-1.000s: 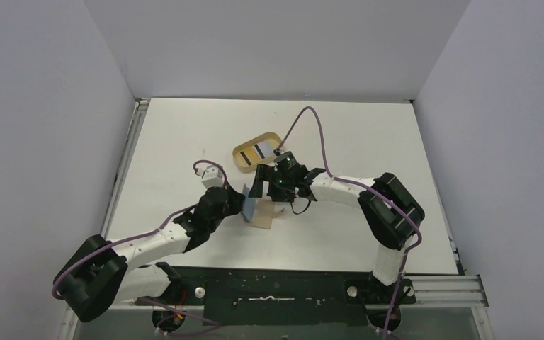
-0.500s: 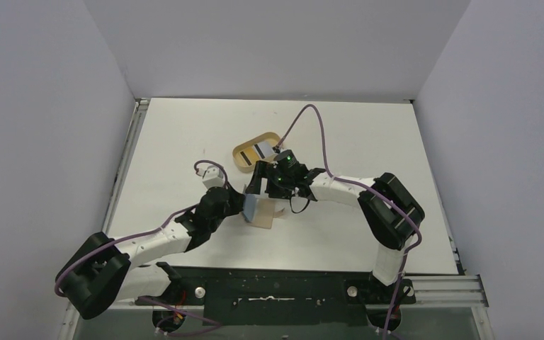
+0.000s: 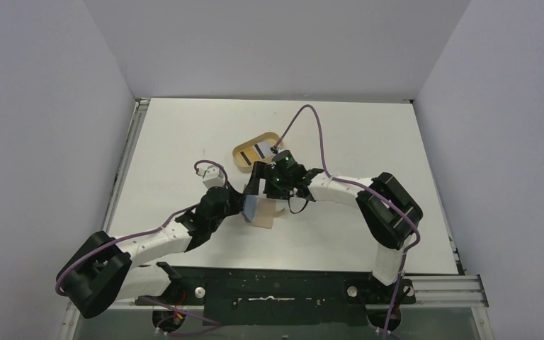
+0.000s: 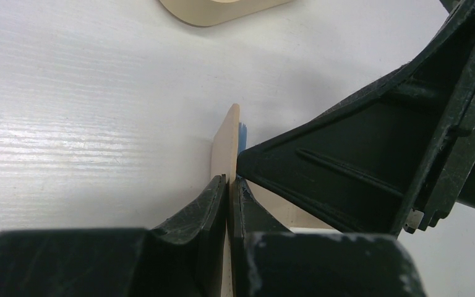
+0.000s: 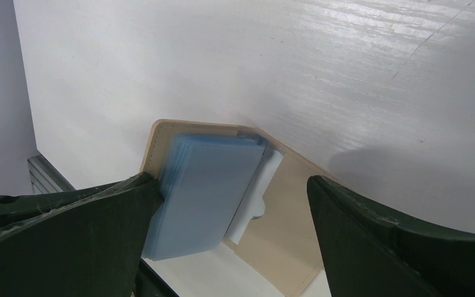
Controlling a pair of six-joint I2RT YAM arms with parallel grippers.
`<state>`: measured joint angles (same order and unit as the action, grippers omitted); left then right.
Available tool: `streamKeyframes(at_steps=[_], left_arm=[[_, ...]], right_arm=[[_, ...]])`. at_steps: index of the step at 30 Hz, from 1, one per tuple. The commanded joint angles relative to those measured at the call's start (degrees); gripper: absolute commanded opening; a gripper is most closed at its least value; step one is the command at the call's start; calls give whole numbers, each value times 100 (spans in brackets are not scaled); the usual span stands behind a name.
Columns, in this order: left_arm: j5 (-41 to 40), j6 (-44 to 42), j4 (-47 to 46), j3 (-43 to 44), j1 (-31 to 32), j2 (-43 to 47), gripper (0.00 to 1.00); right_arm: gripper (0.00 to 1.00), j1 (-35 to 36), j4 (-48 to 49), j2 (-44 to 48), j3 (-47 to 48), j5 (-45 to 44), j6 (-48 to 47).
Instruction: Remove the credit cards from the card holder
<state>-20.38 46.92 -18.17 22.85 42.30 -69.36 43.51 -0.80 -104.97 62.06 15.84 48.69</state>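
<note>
The left gripper (image 4: 227, 185) pinches shut on the thin tan flap of the card holder (image 4: 226, 139). The right gripper (image 5: 233, 184) is spread wide astride its glossy blue inside, on the white table (image 3: 180, 134). Just behind, a striped credit card (image 3: 258, 150) lies in the oval wooden tray (image 3: 238, 155).

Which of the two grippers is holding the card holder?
The left gripper: its jaws are shut on the tan flap of the card holder, while the right gripper stands wide open, gripping nothing.
</note>
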Motion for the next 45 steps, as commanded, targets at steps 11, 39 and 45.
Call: streamKeyframes(at_steps=[11, 39, 45], left_arm=[[-85, 22, -704, -63, 13, 151, 0], [-460, -103, -542, -237, 5, 503, 0], [-419, -116, -548, -204, 5, 447, 0]], right_arm=[[96, 222, -1142, -479, 782, -388, -832], [97, 264, -2945, 421, 420, -1844, -2036], [99, 251, -2728, 1139, 550, -1911, -1990]])
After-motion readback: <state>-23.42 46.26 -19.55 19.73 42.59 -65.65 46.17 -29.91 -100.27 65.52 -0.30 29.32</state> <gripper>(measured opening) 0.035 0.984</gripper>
